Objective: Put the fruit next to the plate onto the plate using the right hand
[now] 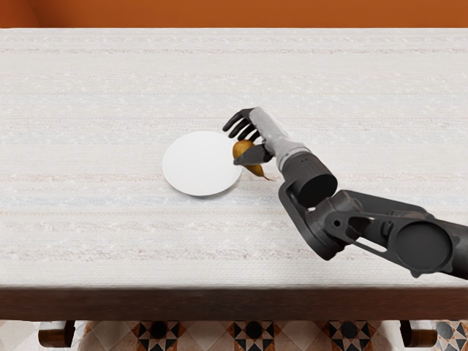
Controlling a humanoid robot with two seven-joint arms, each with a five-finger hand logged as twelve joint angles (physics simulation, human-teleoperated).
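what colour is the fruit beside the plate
The fruit is golden yellow with brownish shading, seen in the head view.

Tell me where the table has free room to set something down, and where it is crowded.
The plate is bare; so is the table left of it, behind it and along the front edge. Crowded: the plate's right rim, where the right hand is at the fruit.

The right hand (254,136) has black fingers (235,122). Behind the fingers comes a light grey wrist sleeve (281,146), then a dark grey arm (351,223) of cylinders with round black joint caps (423,247).
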